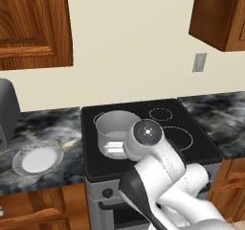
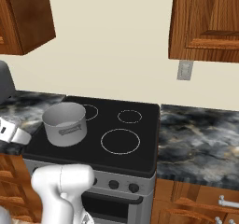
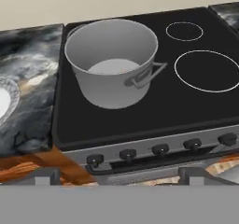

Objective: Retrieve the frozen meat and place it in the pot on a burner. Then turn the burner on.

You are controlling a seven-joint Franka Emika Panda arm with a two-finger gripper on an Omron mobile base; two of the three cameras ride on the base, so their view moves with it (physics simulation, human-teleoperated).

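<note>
The black glass stove [image 1: 201,145] is taking up the middle of both base views, and in my hand view it is spreading across the centre and right, with a row of dark knobs [image 3: 160,149] lining its front edge low in the frame. Marbled dark counter [image 1: 43,128] is flanking it on both sides. The pot [image 3: 112,59] is standing upright on the stove's left part, upper centre-left in my hand view, one loop handle pointing right. A plate [image 1: 37,158] is lying on the counter at the left of the left base view. Inside the pot, a tiny reddish speck is showing on the bottom, probably the frozen meat [image 3: 124,71], though I cannot tell for sure. My gripper [image 3: 119,175] is sitting released at the bottom of my hand view, fingers [image 3: 46,175] spread wide and holding nothing
</note>
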